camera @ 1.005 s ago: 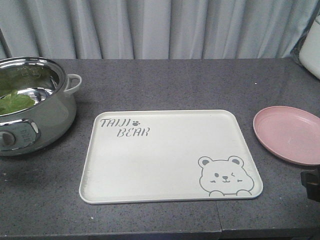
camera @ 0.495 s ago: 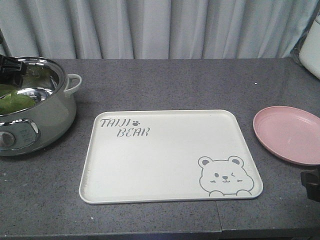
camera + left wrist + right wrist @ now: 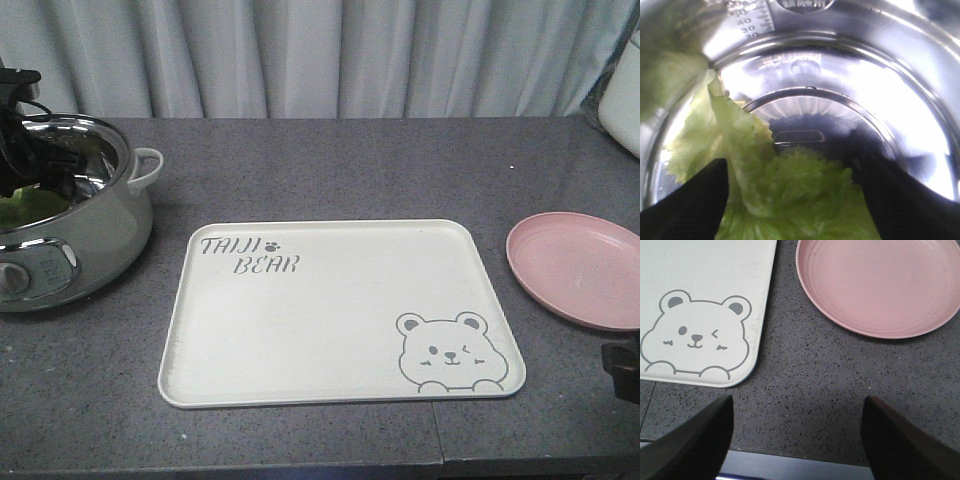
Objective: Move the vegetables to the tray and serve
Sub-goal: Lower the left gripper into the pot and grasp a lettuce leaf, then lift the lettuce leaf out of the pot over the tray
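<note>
L gripper (image 3: 790, 167) is down inside steel pot (image 3: 95, 235), which stands on bench (image 3: 360, 165) just left of tray (image 3: 330, 330), not touching it. Jaws spread wide, nothing clamped. Lettuce leaf (image 3: 745, 135) lies on pot bottom, off the tray, partly between the fingers (image 3: 685, 205); can't tell whether pads touch it. Front view shows only a green patch of leaf under pot rim. R gripper (image 3: 799, 402) also spread open and holds nothing; it hangs over bare bench near tray's front-right corner, by the bear print. Pink plate (image 3: 575, 265) sits right of tray w/ a clear gap.
</note>
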You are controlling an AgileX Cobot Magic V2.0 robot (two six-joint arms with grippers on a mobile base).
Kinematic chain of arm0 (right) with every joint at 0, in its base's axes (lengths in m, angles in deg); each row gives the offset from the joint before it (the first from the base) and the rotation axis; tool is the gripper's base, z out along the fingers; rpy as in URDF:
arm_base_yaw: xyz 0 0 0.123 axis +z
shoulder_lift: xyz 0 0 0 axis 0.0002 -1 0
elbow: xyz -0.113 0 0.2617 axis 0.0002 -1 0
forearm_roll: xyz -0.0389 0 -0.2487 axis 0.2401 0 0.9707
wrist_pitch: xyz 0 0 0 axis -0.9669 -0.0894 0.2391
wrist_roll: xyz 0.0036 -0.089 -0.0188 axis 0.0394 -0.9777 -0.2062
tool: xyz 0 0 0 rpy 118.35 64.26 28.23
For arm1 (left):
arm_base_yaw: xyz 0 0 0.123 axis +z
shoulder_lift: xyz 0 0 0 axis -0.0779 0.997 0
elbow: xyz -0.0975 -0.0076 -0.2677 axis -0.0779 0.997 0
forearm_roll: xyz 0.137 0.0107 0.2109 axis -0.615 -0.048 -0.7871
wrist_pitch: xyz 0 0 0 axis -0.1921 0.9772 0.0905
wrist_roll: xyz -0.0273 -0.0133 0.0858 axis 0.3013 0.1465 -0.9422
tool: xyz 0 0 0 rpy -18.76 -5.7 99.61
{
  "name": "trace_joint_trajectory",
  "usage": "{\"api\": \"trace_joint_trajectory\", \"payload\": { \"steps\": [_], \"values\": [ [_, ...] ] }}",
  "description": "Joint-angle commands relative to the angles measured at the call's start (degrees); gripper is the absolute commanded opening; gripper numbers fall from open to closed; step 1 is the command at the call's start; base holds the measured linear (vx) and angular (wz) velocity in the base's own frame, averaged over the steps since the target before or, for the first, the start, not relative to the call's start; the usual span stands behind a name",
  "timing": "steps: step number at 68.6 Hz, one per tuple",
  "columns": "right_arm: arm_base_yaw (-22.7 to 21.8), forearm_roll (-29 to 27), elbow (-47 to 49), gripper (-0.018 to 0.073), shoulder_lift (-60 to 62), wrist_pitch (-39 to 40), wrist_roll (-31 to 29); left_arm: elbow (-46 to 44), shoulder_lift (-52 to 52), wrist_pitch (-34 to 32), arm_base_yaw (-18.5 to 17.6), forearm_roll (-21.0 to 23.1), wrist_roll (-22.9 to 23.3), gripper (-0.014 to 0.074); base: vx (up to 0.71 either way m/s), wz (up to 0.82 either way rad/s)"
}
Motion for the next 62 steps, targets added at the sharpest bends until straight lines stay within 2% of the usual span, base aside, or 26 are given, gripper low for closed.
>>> {"api": "trace_joint_trajectory", "payload": {
  "steps": [1,14,28,37,49,62],
  "values": [
    [-0.29,-0.16,1.89,0.0525,0.01,2.66,-0.16,-1.87,-2.09,-3.22,0.04,-0.58,-0.03,0.0545,0.00,0.00],
    [-0.29,-0.16,1.89,0.0525,0.01,2.66,-0.16,-1.87,-0.68,-3.22,0.04,-1.29,0.14,0.0526,0.00,0.00],
    [-0.29,-0.16,1.89,0.0525,0.01,2.66,-0.16,-1.87,0.38,-2.82,0.04,-1.68,0.19,0.0444,0.00,0.00],
    [-0.29,-0.16,1.89,0.0525,0.01,2.66,-0.16,-1.87,0.45,-2.43,0.04,-2.83,0.20,0.0347,0.00,0.00],
    [-0.29,-0.16,1.89,0.0525,0.01,2.66,-0.16,-1.87,0.45,-2.25,0.04,-4.66,0.20,0.0170,0.00,0.00],
    [-0.29,-0.16,1.89,0.0525,0.01,2.66,-0.16,-1.87,0.13,-1.56,0.04,-5.37,0.20,0.0036,0.00,0.00]
  ]
}}
